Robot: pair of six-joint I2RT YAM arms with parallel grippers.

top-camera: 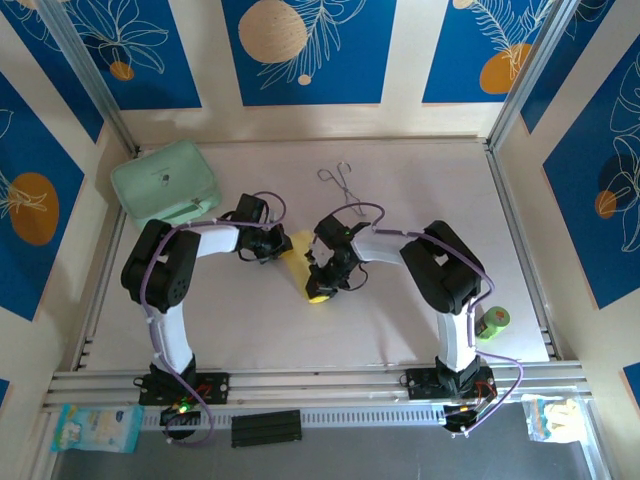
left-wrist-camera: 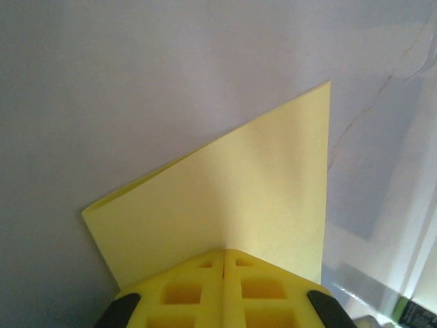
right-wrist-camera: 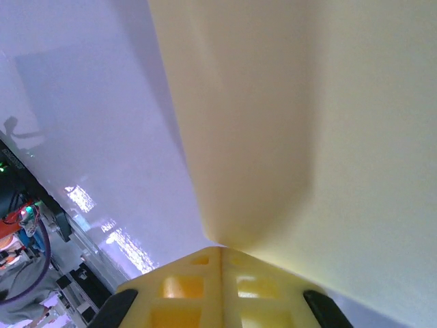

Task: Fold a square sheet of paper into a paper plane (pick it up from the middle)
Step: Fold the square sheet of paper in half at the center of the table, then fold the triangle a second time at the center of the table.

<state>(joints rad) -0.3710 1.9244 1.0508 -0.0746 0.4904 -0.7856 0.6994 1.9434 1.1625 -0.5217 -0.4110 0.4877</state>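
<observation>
We look down on the whole table [top-camera: 300,330] from above and behind. Both wrist cameras press close on the yellow paper [left-wrist-camera: 232,198], seen in all three views.

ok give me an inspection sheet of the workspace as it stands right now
surface: white table, no spills seen
job's things: thin yellow sheet of paper, folded into a wedge, held between the two grippers
clutter: mint-green rounded case at far left; thin metal tongs at far centre; small green object by the right arm
grippers: left gripper shut on the paper; right gripper shut on it too
cables: purple cables run along both arms, no tangle seen
surroundings: blue leaf-patterned wall panels between cream strips, metal frame posts
</observation>
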